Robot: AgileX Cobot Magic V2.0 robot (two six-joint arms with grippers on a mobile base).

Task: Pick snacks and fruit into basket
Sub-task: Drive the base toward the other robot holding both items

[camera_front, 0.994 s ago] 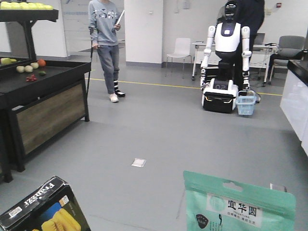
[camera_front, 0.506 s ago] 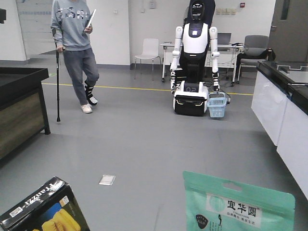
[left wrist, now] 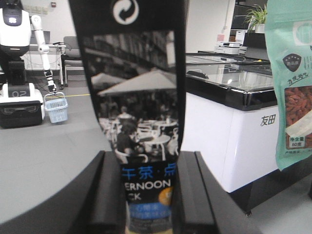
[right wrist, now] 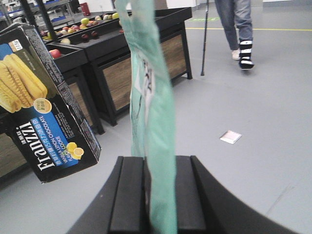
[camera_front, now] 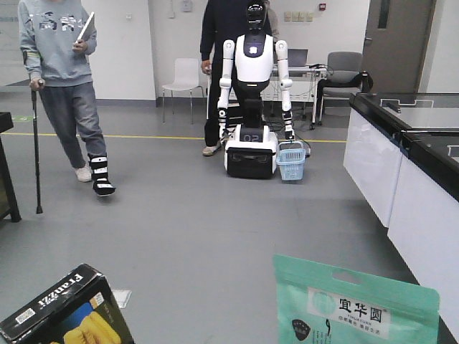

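Our left end effector (left wrist: 148, 163) grips the black box (left wrist: 134, 87), our right end effector (right wrist: 160, 168) the mint-green pouch (right wrist: 148, 97); basket (camera_front: 290, 161) well apart.

Black box (camera_front: 54, 304), front view: you can read "Franzzi" in white along its side panel.
Right wrist view: the same brand runs in large white letters down the box face. The blue panel beside it has small English lines, too fine for you to read with certainty.
Left wrist view, narrow face of the box: a round arrow mark at the top. Lower down you get "午茶·点", then "ERNOON" and "CK", all cut off at the left.
Mint-green pouch (camera_front: 356, 308): white label with "宜华圆"; the tiny line beneath it is unreadable.
Humanoid robot (camera_front: 250, 136): "02" on its base.
White cabinet (left wrist: 229, 131): "友田" on its front.
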